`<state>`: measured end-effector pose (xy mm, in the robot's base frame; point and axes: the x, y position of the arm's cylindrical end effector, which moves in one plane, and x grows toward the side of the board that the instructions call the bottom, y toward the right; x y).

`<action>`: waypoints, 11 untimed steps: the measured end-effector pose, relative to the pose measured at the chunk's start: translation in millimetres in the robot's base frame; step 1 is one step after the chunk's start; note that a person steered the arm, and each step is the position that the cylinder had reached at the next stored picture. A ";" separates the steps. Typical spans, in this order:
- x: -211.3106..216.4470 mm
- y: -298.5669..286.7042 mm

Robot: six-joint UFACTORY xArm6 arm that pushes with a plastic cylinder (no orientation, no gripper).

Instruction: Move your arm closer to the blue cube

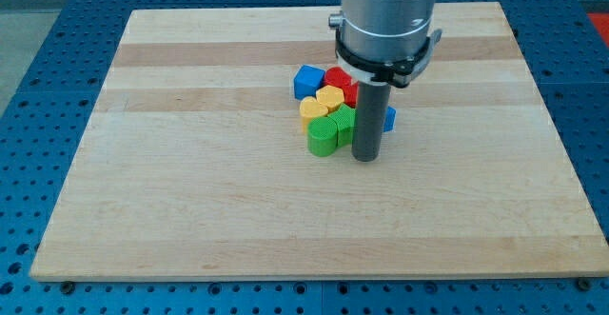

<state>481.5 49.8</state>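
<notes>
A tight cluster of small blocks sits near the middle of the wooden board [190, 191]. The blue cube [306, 81] is at the cluster's upper left. A red block [340, 80] lies to its right. Two yellow blocks [322, 103] sit just below it, and two green blocks [328, 131] are at the cluster's bottom. Another blue block [388, 118] peeks out on the right, mostly hidden behind my rod. My tip [366, 157] rests on the board right beside the green blocks, at the cluster's lower right, below and to the right of the blue cube.
The arm's wide grey wrist [386, 20] hangs over the board's upper middle and hides part of the cluster. A blue perforated table [38, 115] surrounds the board on all sides.
</notes>
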 end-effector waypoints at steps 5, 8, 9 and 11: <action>43.8 -52.0; -43.4 -132.0; -70.8 -121.6; -84.9 -94.3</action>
